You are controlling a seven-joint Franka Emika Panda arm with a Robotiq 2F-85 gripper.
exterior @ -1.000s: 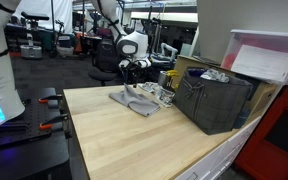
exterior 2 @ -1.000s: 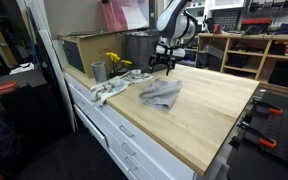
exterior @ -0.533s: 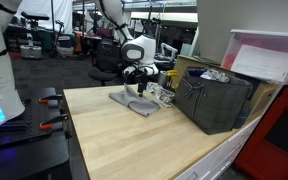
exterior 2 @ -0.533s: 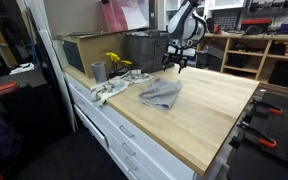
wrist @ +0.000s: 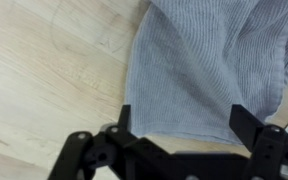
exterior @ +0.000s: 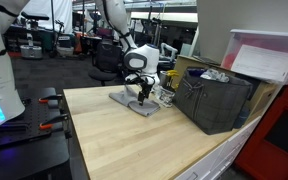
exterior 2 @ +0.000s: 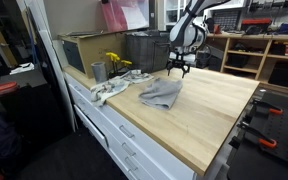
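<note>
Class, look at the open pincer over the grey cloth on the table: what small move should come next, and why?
Probably lower the pincer straight down onto the grey cloth. Its jaws stand open and hold nothing, the wrist view shows the cloth right beneath them, and in both exterior views the pincer seems to hang just above it.

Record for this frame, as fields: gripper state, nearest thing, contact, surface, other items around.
gripper: open, jaws wide apart
nearest thing: grey cloth, crumpled, lying under the gripper
contact: none
surface: wooden table
nearby: dark crate; metal cup; light cloth at the table edge
</note>
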